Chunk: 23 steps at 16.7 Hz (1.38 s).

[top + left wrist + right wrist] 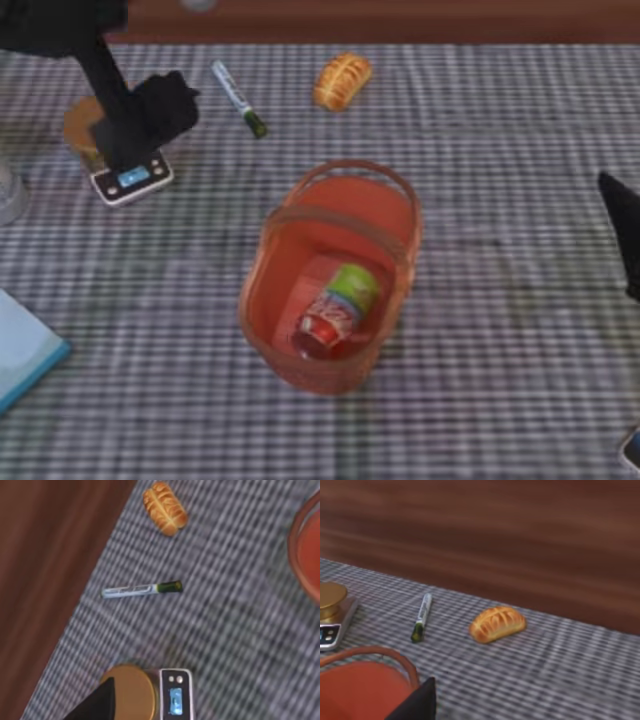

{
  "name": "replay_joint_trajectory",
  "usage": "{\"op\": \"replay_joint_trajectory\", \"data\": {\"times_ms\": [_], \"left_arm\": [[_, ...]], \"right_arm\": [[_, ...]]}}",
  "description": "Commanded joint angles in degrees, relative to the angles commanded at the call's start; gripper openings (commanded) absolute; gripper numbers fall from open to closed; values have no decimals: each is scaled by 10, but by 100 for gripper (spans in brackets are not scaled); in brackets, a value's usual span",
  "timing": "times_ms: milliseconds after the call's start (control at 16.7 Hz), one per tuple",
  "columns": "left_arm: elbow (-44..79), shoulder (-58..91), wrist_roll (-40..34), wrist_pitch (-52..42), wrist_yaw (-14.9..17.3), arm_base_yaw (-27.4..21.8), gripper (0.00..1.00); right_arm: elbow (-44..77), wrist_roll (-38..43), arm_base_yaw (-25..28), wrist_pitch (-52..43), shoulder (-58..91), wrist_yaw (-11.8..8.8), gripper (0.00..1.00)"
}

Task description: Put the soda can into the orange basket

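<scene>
The soda can [338,310], red at one end and lime-green at the other, lies on its side on the floor of the orange basket [262,262] at the table's middle. Nothing is touching it. The basket's hoop handle arches over its far half. My left gripper [150,115] hangs at the back left, over a scale and well away from the basket. My right gripper [625,230] stays parked at the right edge. The basket's rim [307,550] shows at the left wrist view's edge, and its handle [360,690] shows in the right wrist view.
A golden-topped scale [130,178] sits under the left arm. A marker [238,98] and a bread roll [342,80] lie near the back edge. A blue book [20,350] pokes in at the front left.
</scene>
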Motion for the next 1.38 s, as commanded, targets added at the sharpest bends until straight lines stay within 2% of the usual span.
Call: {"op": "replay_joint_trajectory", "data": {"times_ms": [300,420,600,780,1140,1380], "left_arm": [[224,268,125,-161,-3,-69,100],[284,356,165,-220,-2,-90,100],[341,454,208,-292,2,-114,100],[365,499,228,-330,5,-126,100],[362,502,229,-329,5,-124,100],[321,496,229,-294,5,-126,100]], "right_arm": [[-110,2,-34,-121,-255,117,100],[-142,3,-44,-159,-339,154,100],[-174,6,-55,-199,-430,192,100],[-189,8,-60,-218,-470,210,100],[-190,8,-60,-220,-473,211,100],[-190,8,-60,-220,-473,211,100]]}}
